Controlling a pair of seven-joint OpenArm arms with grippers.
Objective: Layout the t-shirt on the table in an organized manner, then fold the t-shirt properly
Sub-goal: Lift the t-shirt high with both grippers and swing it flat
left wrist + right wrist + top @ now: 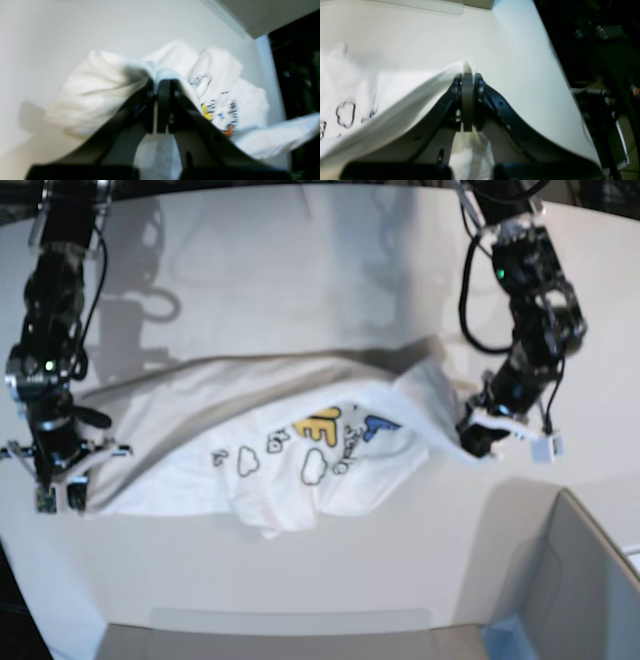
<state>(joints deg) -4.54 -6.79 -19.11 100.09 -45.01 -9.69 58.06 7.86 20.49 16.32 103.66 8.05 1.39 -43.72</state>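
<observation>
**T-shirt stretched between both pincers**

Left gripper point(163, 83) pinching a bunched fold of the t-shirt point(300, 435); right gripper point(467, 77) pinching its hem edge. Between the pincers, cloth sagging onto the white table point(300, 270), printed letters and clouds facing up.

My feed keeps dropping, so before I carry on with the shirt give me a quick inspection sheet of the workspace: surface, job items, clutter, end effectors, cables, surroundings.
Surface: white table, bare where visible.
Job's things: t-shirt stretched between the two arms, middle bunched and wrinkled, print partly showing; not yet laid flat.
Clutter: grey bin with a blue corner at the near edge, apart from the shirt.
End effectors: left end effector shut on a shirt edge; right end effector shut on the opposite edge.
Cables: black cables loop along the left arm, clear of the cloth.
Surroundings: dark beyond the table edge; details cannot be made out.
</observation>
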